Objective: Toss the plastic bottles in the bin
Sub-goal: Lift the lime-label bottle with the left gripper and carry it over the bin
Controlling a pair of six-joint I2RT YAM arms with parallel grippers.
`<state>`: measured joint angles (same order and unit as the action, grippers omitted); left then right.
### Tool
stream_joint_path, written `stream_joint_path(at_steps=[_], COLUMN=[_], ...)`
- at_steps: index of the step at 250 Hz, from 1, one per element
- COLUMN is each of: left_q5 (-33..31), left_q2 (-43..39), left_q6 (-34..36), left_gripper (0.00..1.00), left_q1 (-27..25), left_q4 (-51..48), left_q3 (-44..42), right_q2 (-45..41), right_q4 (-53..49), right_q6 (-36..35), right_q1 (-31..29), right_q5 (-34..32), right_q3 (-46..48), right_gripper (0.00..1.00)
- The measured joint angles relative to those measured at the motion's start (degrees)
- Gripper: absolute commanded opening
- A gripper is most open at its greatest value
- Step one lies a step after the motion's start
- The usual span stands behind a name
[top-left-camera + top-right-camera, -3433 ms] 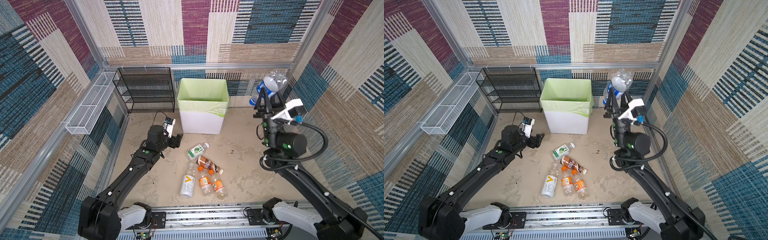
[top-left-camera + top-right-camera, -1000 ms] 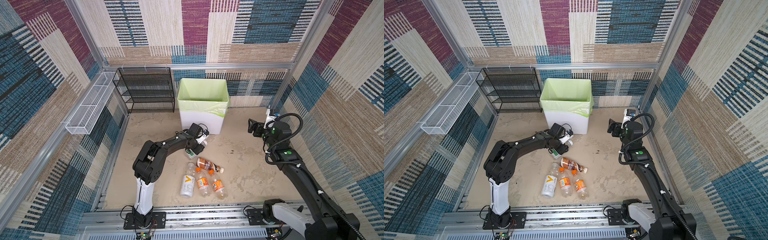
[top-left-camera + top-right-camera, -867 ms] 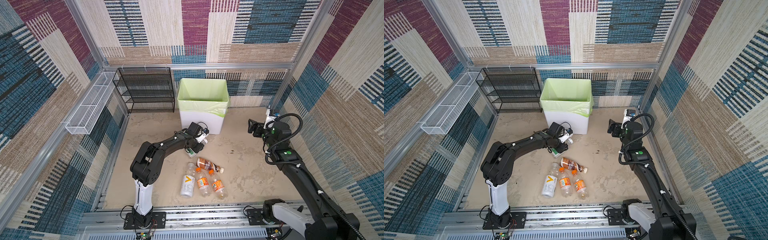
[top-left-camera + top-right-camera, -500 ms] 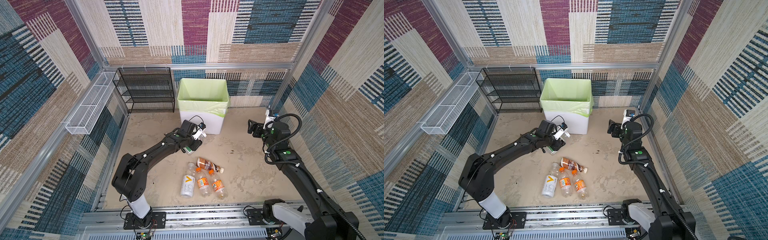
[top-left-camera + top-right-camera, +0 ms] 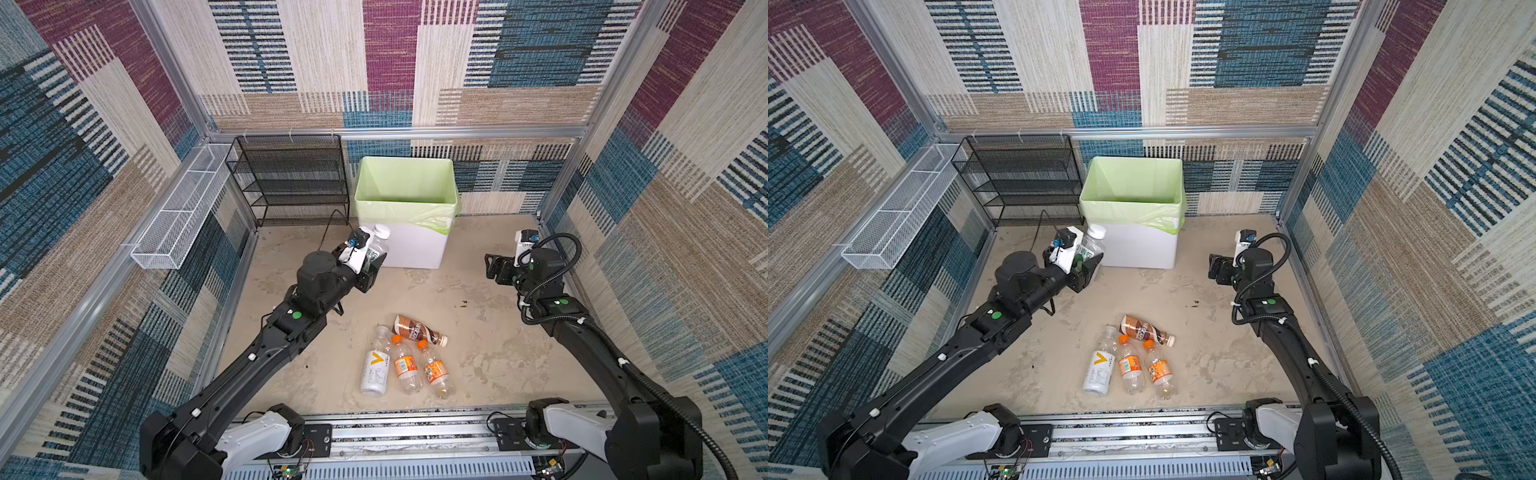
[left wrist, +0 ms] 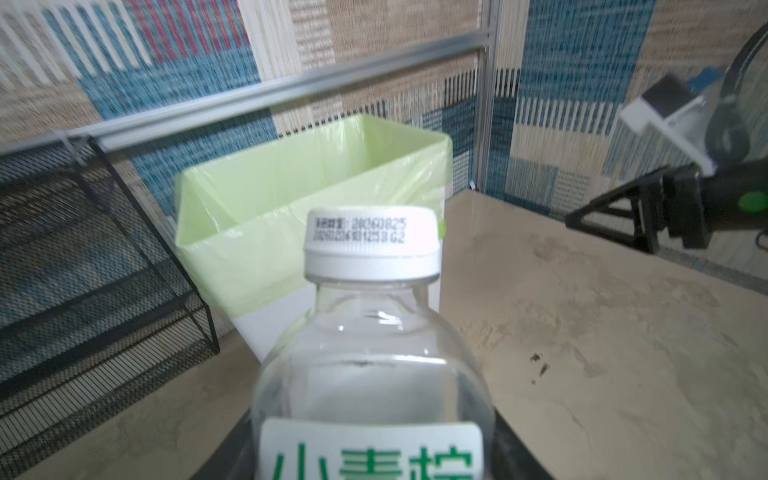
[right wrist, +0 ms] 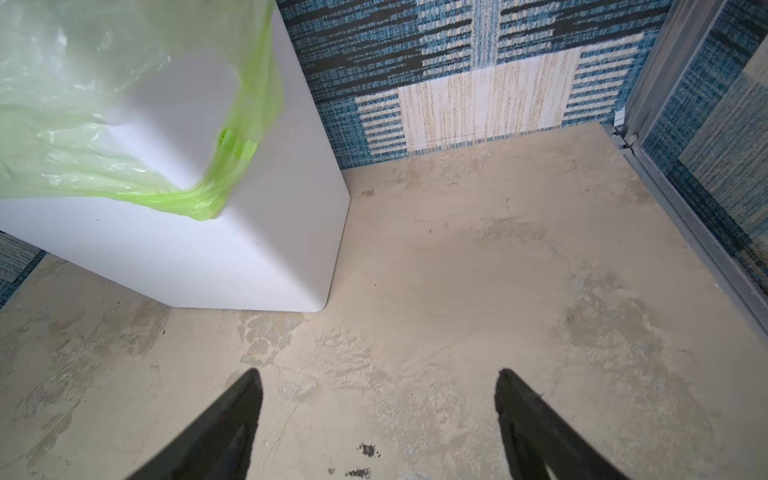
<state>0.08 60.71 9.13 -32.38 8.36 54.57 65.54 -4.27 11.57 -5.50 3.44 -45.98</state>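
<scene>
In both top views the left end effector (image 5: 371, 266) is clenched across the labelled body of a clear white-capped bottle (image 5: 377, 243). It holds the bottle off the table (image 5: 478, 299), just beside the near left corner of the bin (image 5: 415, 249), probably partway through a lift over the rim. The right end effector (image 5: 492, 268) hangs released and empty, well apart on the bin's other side, likely keeping that path free. A brown-labelled bottle (image 5: 417, 330), a white-labelled bottle (image 5: 376, 368) and two orange-capped bottles (image 5: 405, 368) lie clustered near the table's front edge, not yet binned. The left wrist view shows the held bottle cap-up in front of the bin, so release should drop it base-first. The fingers themselves are mostly hidden beneath the label. In the right wrist view the black fingers (image 7: 232, 415) stand wide apart over bare table with nothing between them, and the green bag (image 7: 124, 124) drapes the bin corner nearby.
</scene>
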Motion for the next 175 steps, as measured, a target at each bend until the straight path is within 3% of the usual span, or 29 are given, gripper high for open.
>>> stream_joint_path(at_steps=[60,114,146,175], left_q5=[-1.36,2.01,1.62,1.81], left_q2=[-9.05,-6.01,5.97,25.16], left_q6=[1.60,2.71,3.54,1.09], left_gripper=[0.49,0.52,0.52,0.61], left_q1=[0.00,0.02,0.28,3.02], left_q4=[18.47,33.53,33.38,20.74], left_q3=[-3.37,-0.07,14.82,42.25], right_q2=[-0.33,-1.07,-0.50,1.31], right_q4=[0.11,0.57,1.42,2.51], right_q6=[1.20,2.27,2.60,3.41], right_q1=[0.00,0.00,-0.02,-0.02], right_q5=[0.70,1.03,1.09,1.99], right_q3=[0.42,1.79,2.05,1.99], right_gripper=[0.86,0.86,0.86,0.85])
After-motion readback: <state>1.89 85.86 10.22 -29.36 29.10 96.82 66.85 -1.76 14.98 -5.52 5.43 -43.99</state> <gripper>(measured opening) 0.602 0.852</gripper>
